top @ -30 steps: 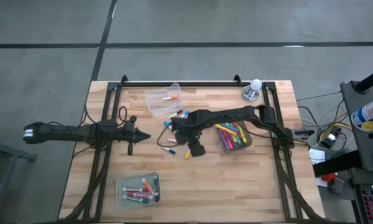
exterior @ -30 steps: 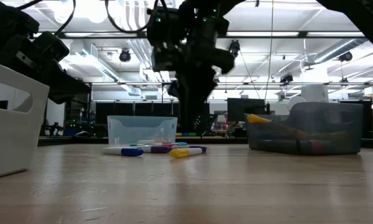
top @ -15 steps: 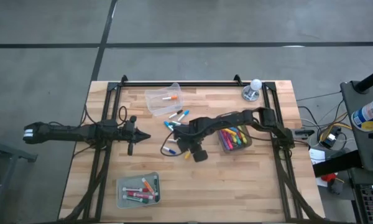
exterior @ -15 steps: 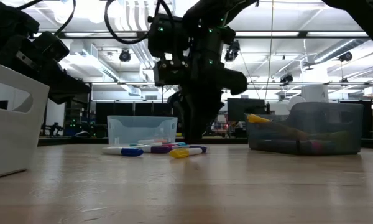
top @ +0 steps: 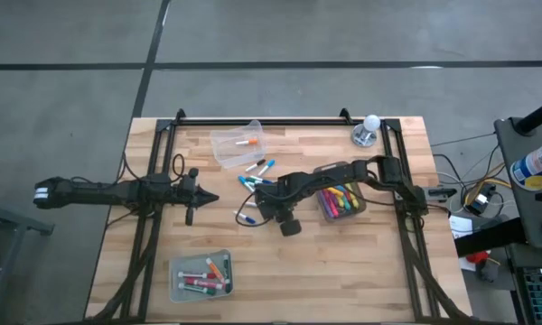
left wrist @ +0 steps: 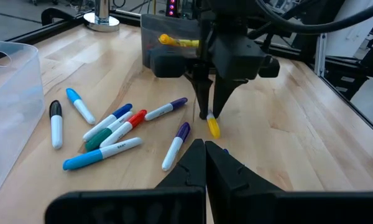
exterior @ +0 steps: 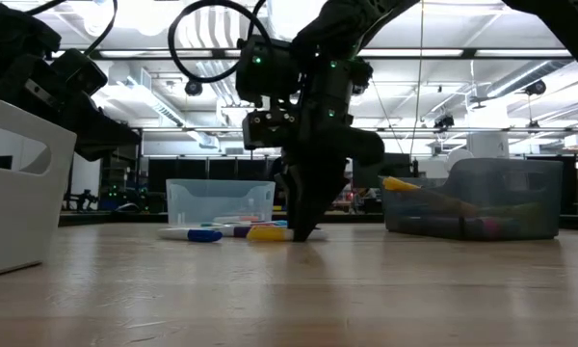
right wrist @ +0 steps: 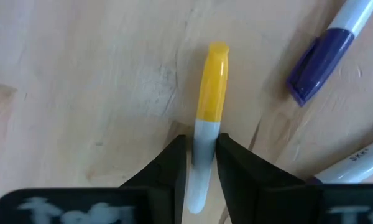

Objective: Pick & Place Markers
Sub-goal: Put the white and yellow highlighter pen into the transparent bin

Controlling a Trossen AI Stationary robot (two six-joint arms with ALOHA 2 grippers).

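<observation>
Several loose markers (top: 253, 171) lie on the wooden table near its middle, also seen in the left wrist view (left wrist: 112, 127). My right gripper (left wrist: 208, 115) points steeply down at the near end of the group. Its fingertips stand at the tabletop (exterior: 303, 234), closing around a yellow-capped marker (right wrist: 211, 93) that lies flat. A purple-capped marker (right wrist: 317, 62) lies close beside it. My left gripper (top: 208, 198) waits shut at the table's left, above the wood, touching nothing. My right gripper is closing on the yellow-capped marker's white barrel (right wrist: 205, 140) with its two fingers, not yet pinching it, just behind the yellow cap. The fingers come from above, pointing steeply down, and lie across the marker. The marker lies flat on the table, its cap (left wrist: 212, 127) sticking out beyond the fingers.
A clear bin (top: 238, 143) holding one marker stands at the far middle. A grey bin (top: 201, 275) with markers sits near the front left, a dark bin (top: 341, 200) full of markers right of the gripper. A white ball on a stand (top: 369, 131) is at the far right.
My right gripper has come down from above the loose markers to the tabletop, moving slightly toward the near edge, and now stands around the yellow-capped marker. The left arm has kept still.
</observation>
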